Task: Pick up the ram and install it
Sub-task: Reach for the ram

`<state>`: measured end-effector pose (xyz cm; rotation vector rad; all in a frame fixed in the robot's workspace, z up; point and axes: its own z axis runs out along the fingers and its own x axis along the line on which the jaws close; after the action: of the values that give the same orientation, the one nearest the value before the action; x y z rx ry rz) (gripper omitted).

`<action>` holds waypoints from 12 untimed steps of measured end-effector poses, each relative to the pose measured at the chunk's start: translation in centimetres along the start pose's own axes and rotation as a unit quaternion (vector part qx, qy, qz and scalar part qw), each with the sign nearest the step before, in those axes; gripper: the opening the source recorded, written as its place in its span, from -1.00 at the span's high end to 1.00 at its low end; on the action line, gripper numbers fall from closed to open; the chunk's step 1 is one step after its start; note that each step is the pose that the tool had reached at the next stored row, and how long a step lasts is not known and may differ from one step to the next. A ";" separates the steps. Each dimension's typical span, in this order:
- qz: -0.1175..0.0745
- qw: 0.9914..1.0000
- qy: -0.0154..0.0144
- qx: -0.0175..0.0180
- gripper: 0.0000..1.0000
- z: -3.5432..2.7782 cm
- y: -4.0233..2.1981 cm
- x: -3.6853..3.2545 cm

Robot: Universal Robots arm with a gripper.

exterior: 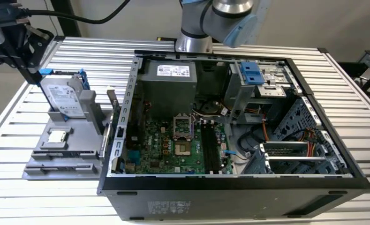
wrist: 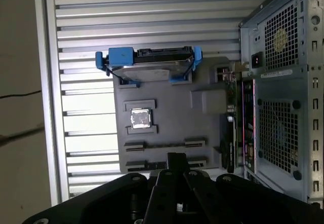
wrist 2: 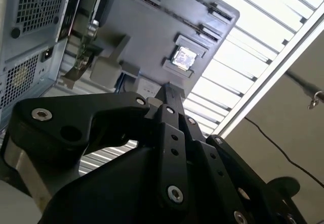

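Observation:
The ram (exterior: 113, 104) is the thin dark sticks standing on edge in the long slots at the front of the grey holder (exterior: 59, 157). In the first wrist view the ram (wrist: 233, 113) shows edge-on low on the holder (wrist: 172, 110). My gripper (exterior: 29, 70) hangs at the exterior view's far left, above the holder's far corner and well away from the ram. In both wrist views its black fingers (wrist: 175, 161) meet at one tip (wrist 2: 169, 91), shut with nothing between them. The long black motherboard slots (exterior: 211, 149) lie inside the open case.
A silver hard drive in a blue frame (exterior: 64, 96) stands upright on the holder, with a processor chip (exterior: 57, 136) lying flat nearer the front. The open case (exterior: 235, 180) stands on the slatted table (exterior: 22, 197). The arm's base (exterior: 194, 37) rises behind the case.

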<state>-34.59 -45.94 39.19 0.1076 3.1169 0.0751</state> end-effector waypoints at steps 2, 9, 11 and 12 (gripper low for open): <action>0.000 1.000 0.000 0.000 1.00 -0.02 -0.33 -0.02; 0.000 1.000 0.000 0.000 1.00 -0.04 -1.44 -0.09; 0.000 1.000 0.000 0.000 1.00 -0.05 -1.75 -0.11; 0.000 1.000 0.000 0.000 1.00 -0.06 -1.91 -0.12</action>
<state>-34.60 -47.85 39.16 0.1076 3.1169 0.0750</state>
